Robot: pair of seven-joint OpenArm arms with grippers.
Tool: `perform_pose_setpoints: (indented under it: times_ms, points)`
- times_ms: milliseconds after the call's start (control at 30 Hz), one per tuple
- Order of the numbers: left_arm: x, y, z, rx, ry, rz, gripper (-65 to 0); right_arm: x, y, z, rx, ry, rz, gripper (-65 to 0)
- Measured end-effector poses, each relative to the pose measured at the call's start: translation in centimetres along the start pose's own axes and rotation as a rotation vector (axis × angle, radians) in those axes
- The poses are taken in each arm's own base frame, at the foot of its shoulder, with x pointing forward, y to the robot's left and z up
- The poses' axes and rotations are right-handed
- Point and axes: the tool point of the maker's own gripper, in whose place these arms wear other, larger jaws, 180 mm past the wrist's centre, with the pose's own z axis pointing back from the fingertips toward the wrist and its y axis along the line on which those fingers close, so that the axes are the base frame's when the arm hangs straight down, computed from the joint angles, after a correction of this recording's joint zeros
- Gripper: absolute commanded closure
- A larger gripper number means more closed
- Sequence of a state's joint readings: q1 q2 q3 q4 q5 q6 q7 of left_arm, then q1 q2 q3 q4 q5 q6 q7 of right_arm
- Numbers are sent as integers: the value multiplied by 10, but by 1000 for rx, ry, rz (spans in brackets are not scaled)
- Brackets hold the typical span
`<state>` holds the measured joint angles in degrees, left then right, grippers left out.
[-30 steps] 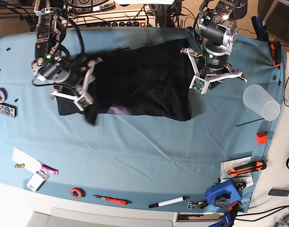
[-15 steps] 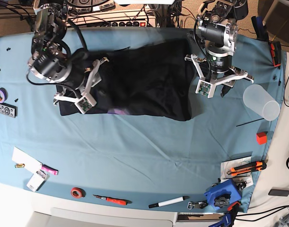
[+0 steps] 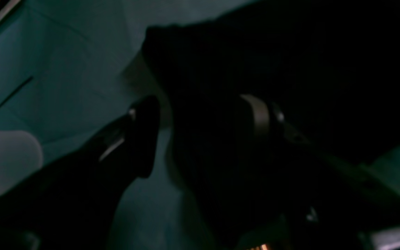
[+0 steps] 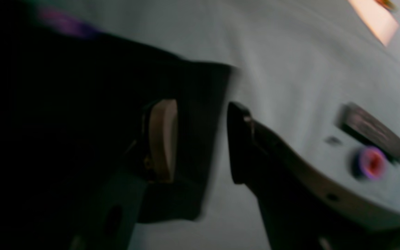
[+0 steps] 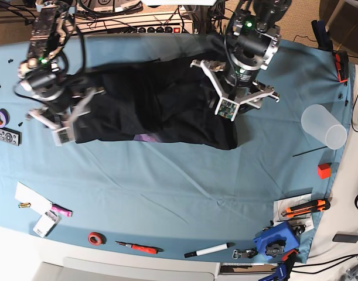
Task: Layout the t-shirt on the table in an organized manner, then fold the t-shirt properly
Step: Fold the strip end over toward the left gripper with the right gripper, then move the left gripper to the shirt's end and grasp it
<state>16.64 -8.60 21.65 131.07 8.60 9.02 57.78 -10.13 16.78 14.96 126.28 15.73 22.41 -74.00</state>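
The black t-shirt [image 5: 167, 111] lies in a wide rumpled band across the back of the light blue table [image 5: 167, 193], a bit of purple print [image 5: 145, 137] showing at its front edge. My left gripper [image 5: 243, 105] hovers over the shirt's right part. In the left wrist view the left gripper [image 3: 200, 114] is open, one finger over the cloth-covered table and the other over the black t-shirt [image 3: 290, 52]. My right gripper [image 5: 73, 117] is at the shirt's left end. In its own view the right gripper [image 4: 201, 139] is open, straddling the t-shirt [image 4: 82, 121] edge.
A translucent cup [image 5: 323, 126] and a red block [image 5: 324, 170] stand at the right. A remote [image 5: 4, 136] and a purple tape roll [image 5: 1, 118] lie at the left edge. A marker [image 5: 208, 250], a red cutter [image 5: 137, 248], red tape [image 5: 96, 238] and blue tools [image 5: 275, 243] line the front.
My left gripper opened and moved left over the shirt's right part. My right arm shifted a little left at the shirt's left end.
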Motion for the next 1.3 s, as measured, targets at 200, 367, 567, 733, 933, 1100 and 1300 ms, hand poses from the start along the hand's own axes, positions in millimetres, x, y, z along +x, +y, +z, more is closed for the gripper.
perform_pose_setpoints:
  times_ms: [200, 367, 567, 733, 933, 1100, 1300]
  points:
    - [-23, -14, -26, -38, 85, 58, -356, -17, -60, 18, -170, 19, -116, -238]
    - [-47, 0, -54, -7, 183, 150, -357, -29, -90, 31, -258, 31, -176, -238]
    - [-61, 10, -74, -159, 224, 351, -357, -39, -89, 33, -255, 62, -176, -238]
    - [-73, 17, -78, -237, 245, 461, -357, -43, -88, 33, -251, 74, -170, -238]
    - [-67, -20, -67, -451, 261, 539, -351, -43, -88, 33, -251, 75, -170, -238]
    - [-55, -43, -65, -530, 234, 576, -249, -43, -88, 33, -251, 74, -170, -238]
    - [-66, -27, -71, -440, 258, 533, 0, -43, -88, 33, -251, 74, -170, -238]
